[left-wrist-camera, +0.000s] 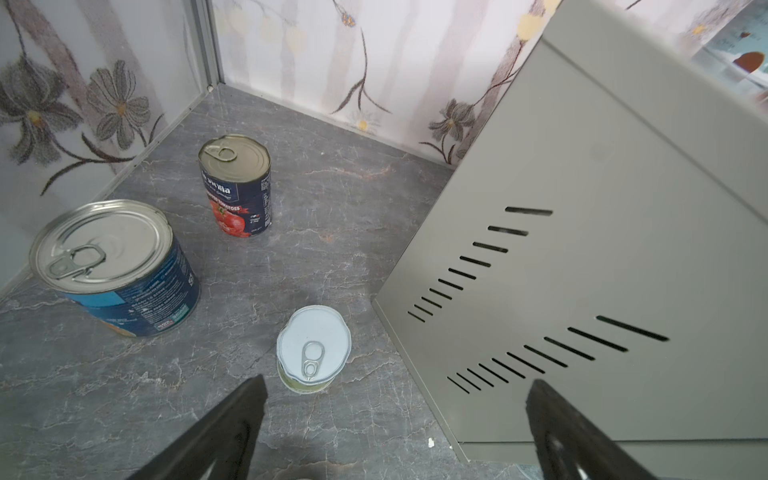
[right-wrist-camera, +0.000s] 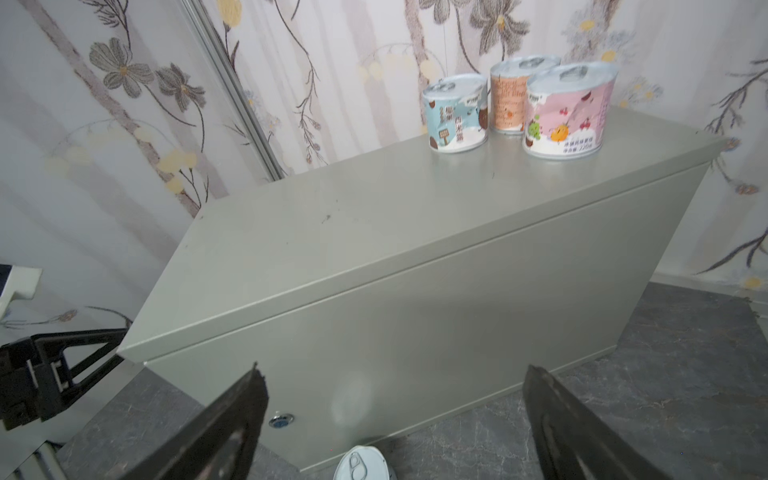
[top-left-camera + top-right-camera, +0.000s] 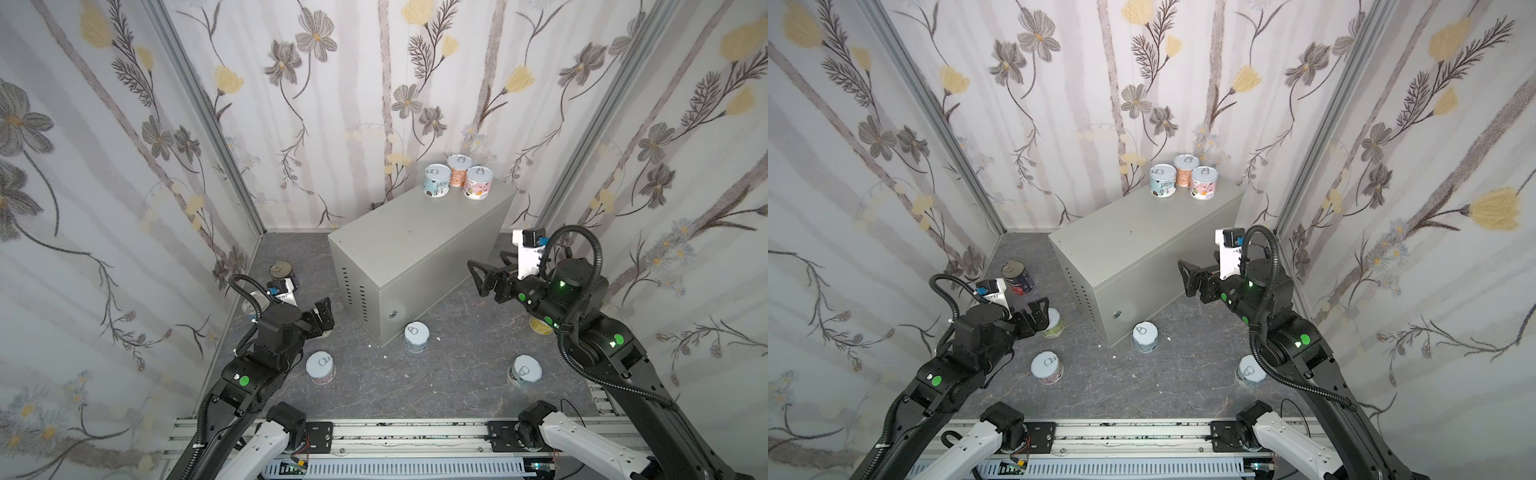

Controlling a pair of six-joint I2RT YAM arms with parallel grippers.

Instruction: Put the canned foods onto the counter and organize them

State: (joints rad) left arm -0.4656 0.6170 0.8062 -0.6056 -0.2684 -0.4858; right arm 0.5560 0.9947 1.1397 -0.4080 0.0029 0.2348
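The grey-beige counter (image 3: 415, 257) stands on the floor with three short cans at its far end: blue (image 3: 437, 180), orange (image 3: 459, 170) and pink (image 3: 478, 183). On the floor by the left wall are a navy-red can (image 1: 237, 185) and a wider blue can (image 1: 112, 266). A green-labelled short can (image 1: 313, 349) stands just ahead of my open, empty left gripper (image 1: 397, 384). More short cans stand on the floor (image 3: 417, 337), (image 3: 320, 367), (image 3: 526, 371). My right gripper (image 2: 393, 374) hangs open and empty beside the counter's long side.
A yellow-labelled can (image 3: 541, 326) is half hidden under my right arm. Flowered walls close in the dark marbled floor (image 3: 457, 374) on three sides. An aluminium rail (image 3: 395, 436) runs along the front edge. The counter's vented end (image 1: 540, 311) is close to the left fingers.
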